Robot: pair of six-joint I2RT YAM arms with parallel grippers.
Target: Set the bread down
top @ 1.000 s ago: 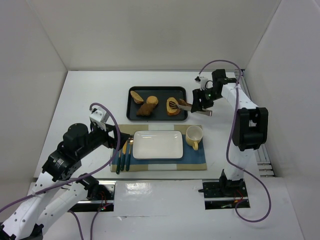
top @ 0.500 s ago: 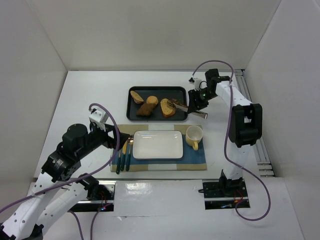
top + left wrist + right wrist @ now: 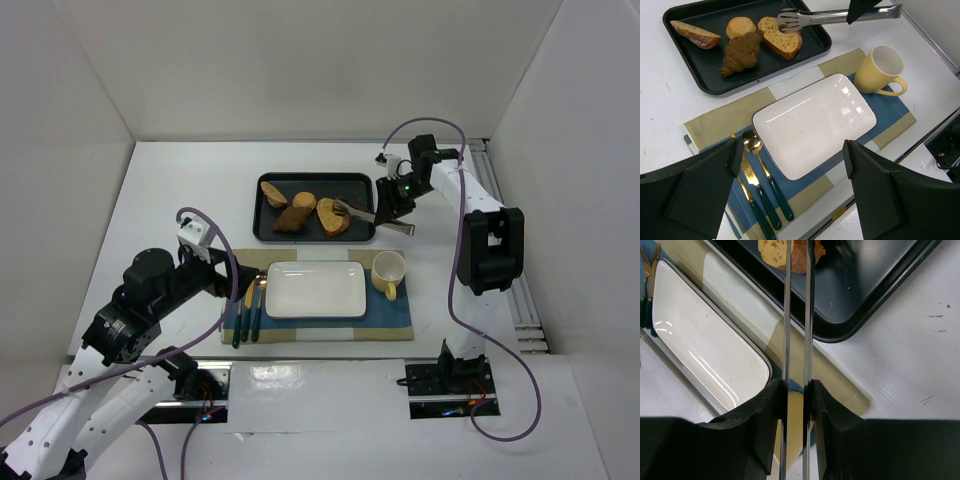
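The right hand [image 3: 796, 401] is closed on the handle end of a pair of metal tongs [image 3: 796, 315], squeezing the two arms almost parallel with a narrow gap between them. The tongs reach out from the hand across the right rim of the black tray [image 3: 258, 200], and their slotted tips sit at the upper edge of the bread [image 3: 781, 42].

Over the last second the right hand has swung left. The bread has travelled with the tongs from the right end of the tray toward its middle. It now lies just beside the dark pastry [image 3: 742, 52] and the round roll [image 3: 741, 26]. This suggests the tips have engaged the slice, but a firm grip cannot be confirmed. The bread is not yet off the tray. The white plate [image 3: 315, 290] holds nothing.

The bread is a flat oval slice with a golden-tan crumb and a browner crust rim.

The left hand [image 3: 792, 150] is spread wide and empty to the left of the plate.
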